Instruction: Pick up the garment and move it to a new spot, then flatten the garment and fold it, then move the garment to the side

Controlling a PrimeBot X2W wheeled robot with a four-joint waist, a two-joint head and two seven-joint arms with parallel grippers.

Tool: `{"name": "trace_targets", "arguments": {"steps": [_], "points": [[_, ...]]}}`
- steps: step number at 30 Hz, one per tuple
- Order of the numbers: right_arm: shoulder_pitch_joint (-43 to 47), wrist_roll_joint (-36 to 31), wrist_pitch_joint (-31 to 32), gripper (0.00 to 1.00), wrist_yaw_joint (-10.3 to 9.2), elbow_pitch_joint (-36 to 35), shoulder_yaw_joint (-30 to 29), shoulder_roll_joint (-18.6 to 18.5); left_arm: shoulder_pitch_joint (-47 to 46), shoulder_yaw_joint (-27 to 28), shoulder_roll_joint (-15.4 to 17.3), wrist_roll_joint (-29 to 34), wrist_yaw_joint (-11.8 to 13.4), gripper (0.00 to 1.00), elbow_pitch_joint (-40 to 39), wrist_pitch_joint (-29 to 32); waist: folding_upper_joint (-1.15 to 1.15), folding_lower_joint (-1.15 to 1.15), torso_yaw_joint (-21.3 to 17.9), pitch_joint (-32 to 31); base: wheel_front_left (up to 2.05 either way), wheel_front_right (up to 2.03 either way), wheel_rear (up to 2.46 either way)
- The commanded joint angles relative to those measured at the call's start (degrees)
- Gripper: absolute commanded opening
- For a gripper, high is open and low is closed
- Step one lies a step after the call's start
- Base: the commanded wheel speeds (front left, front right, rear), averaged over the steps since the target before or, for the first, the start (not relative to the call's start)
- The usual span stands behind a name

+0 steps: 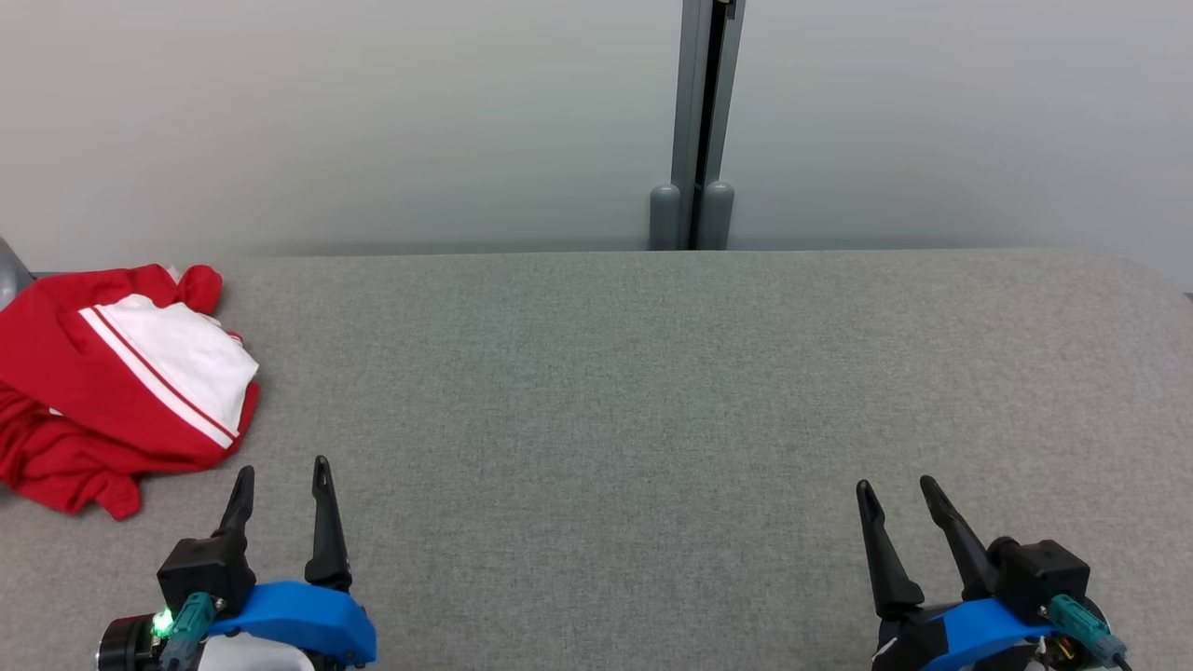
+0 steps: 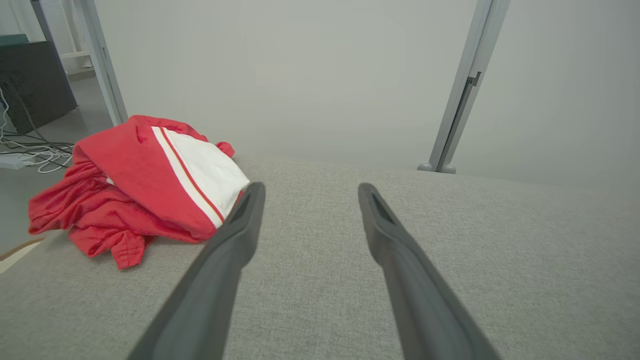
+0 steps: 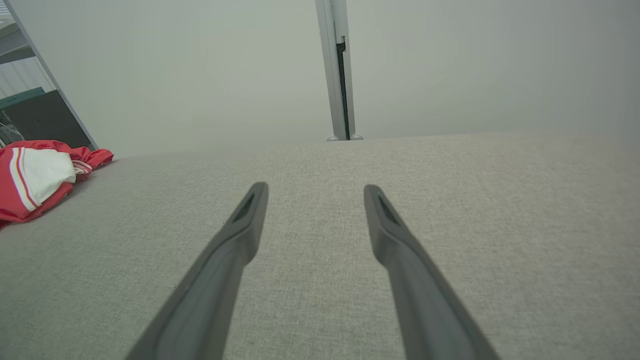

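Far left first: the garment, red with a white panel and thin red stripes, is dumped in a crumpled heap at the left edge of the grey fabric worktop. It's bunched up enough that shirt or shorts can't really be told apart. Nothing has been lifted, so step 1 of the task is judged not started.

Just right of the heap and nearer the robot, the left gripper is parked low over the worktop, its 2 fingers spread wide with nothing between them. In the left wrist view the heap sits just off the left fingertip, near but not touching, so this arm looks best placed for the grab. A small swing left and forward would probably be needed.

The middle of the worktop is bare, which makes sense as room for flattening and folding. Behind it a grey post is seen against the pale wall.

Far right, the right gripper is held the same way: 2 fingers wide apart, empty, well apart from the garment, likely on standby for a second corner.
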Motion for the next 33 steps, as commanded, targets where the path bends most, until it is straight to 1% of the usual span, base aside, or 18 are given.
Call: {"name": "trace_targets", "arguments": {"steps": [1,12,23,27,33], "points": [[-0.58,-1.04,-0.55,1.0,0.15,0.26,-0.14,-0.44,0.75,-0.29,0.13,0.74,0.39,1.0,-0.59,0.29,0.0,0.0,0.04,0.06,0.0,0.0,0.0],[-0.92,-1.07,-0.49,1.0,0.15,1.17,-0.54,-0.42,1.69,-0.22,0.45,-0.5,1.1,1.0,-2.32,1.3,0.0,0.0,-0.12,0.16,0.0,0.0,0.0],[-0.97,-1.0,-0.49,1.0,0.15,1.53,-0.74,-0.42,1.24,-0.32,0.88,-1.17,1.64,1.0,-1.65,0.73,0.0,0.0,0.31,0.23,0.0,0.0,0.0],[-0.78,-0.74,-0.49,1.0,0.15,1.59,-0.75,-0.41,1.04,-0.21,1.16,-1.05,1.98,1.0,-1.45,0.6,0.0,0.0,1.11,0.28,0.0,0.0,0.0],[-1.01,-0.07,-0.48,1.0,0.15,1.03,-0.32,-0.39,0.49,0.04,1.97,-0.83,2.65,1.0,-2.54,0.26,0.0,0.0,4.86,0.83,0.0,0.0,0.0]]}}
